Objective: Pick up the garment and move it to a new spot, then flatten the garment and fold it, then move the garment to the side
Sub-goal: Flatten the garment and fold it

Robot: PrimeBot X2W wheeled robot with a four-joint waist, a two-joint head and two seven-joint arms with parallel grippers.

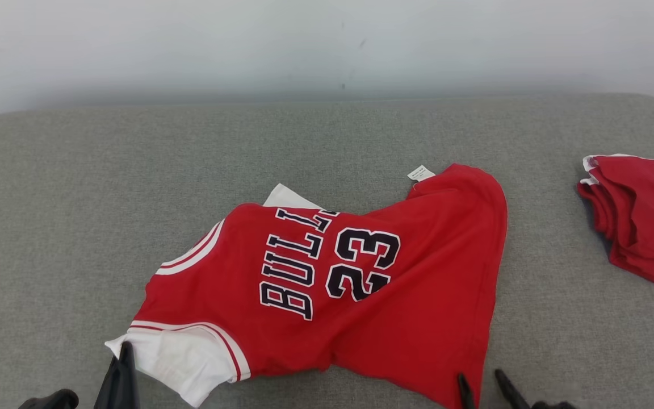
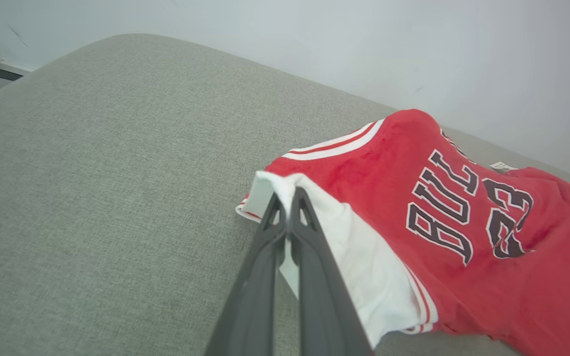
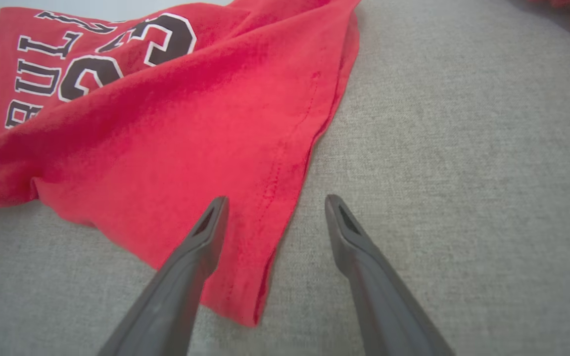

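Garment (image 1: 361,295) lies rumpled mid-counter (image 1: 77,170), print up. The left tool (image 2: 287,198) is clamped on the edge of the white sleeve (image 2: 364,262). The right tool (image 3: 276,200) gapes astride the hem corner, holding nothing. So thin a pinch may slip under a pull, and the right may catch one layer only. The far sleeve is mostly tucked under, and a red pile (image 1: 645,227) is cut off.

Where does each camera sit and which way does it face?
Head: up high, looking down at jersey on grey pad; left end effector lower left, right end effector lower right.
Left wrist: along its end effector, shut on white sleeve.
Right wrist: along its open end effector, over the hem.
Shared: all show the 23 print.
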